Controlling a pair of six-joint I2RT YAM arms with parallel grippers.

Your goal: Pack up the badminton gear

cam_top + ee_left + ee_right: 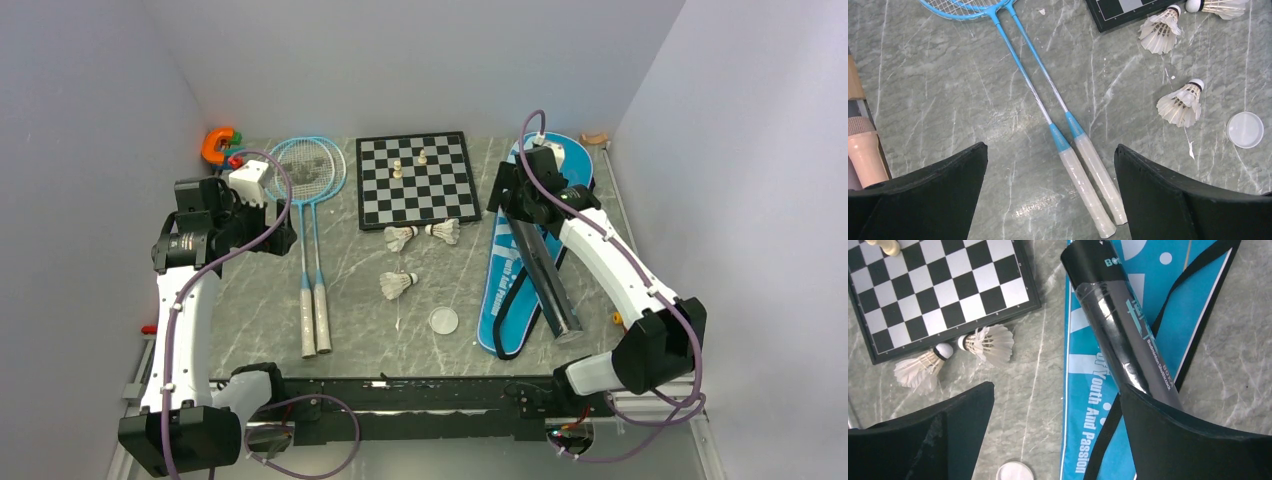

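The left fingers (933,195) stand wide and empty above the two rackets (1083,160), whose white handles lie side by side in the gap between them. The right fingers (1198,445) gape just as wide, holding nothing, with the black tube (1120,340) running out from beside one of them across the blue bag (1083,385). The shuttlecocks (1180,102) lie loose beyond both pairs, near the chessboard (943,295) and a small round lid (1245,129); packing looks barely begun, and next, I'd guess, one pair must drop and close squarely on handles or tube.
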